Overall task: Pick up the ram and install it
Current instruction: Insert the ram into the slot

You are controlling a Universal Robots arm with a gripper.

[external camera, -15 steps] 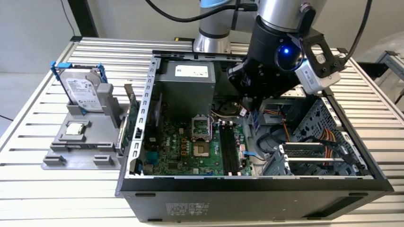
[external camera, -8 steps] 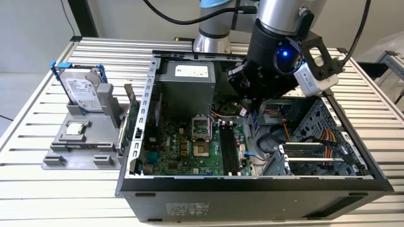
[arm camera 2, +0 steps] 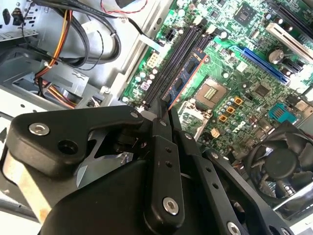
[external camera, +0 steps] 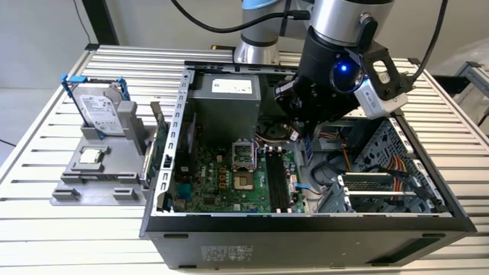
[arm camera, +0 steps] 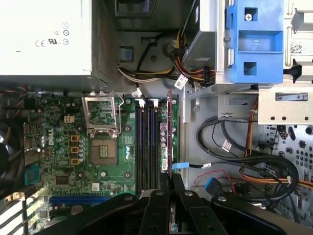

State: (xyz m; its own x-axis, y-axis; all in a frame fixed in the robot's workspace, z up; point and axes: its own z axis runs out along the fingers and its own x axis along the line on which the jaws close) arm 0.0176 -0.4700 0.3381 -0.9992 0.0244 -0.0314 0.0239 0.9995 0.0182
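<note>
The ram [arm camera: 169, 132] is a thin blue board with dark chips, standing on edge. It runs parallel to the black memory slots [arm camera: 146, 147] of the green motherboard [external camera: 221, 183]. My gripper [arm camera: 170, 178] [arm camera 2: 164, 105] is shut on one end of it, black fingers [arm camera: 159, 205] pressed to both faces. In the exterior view my gripper [external camera: 294, 137] hangs low inside the open computer case [external camera: 306, 229], over the far end of the memory slots [external camera: 275, 183]. Whether the ram's lower edge touches a slot I cannot tell.
An empty processor socket [arm camera: 103, 152] lies beside the slots. The power supply [external camera: 225, 100], a blue drive bracket [arm camera: 254, 41], cable bundles [arm camera: 244, 161] and a fan [arm camera 2: 283, 166] crowd the case. Outside it, a grey stand [external camera: 95, 177] holds a hard drive [external camera: 99, 109] and a small silver chip [external camera: 90, 154].
</note>
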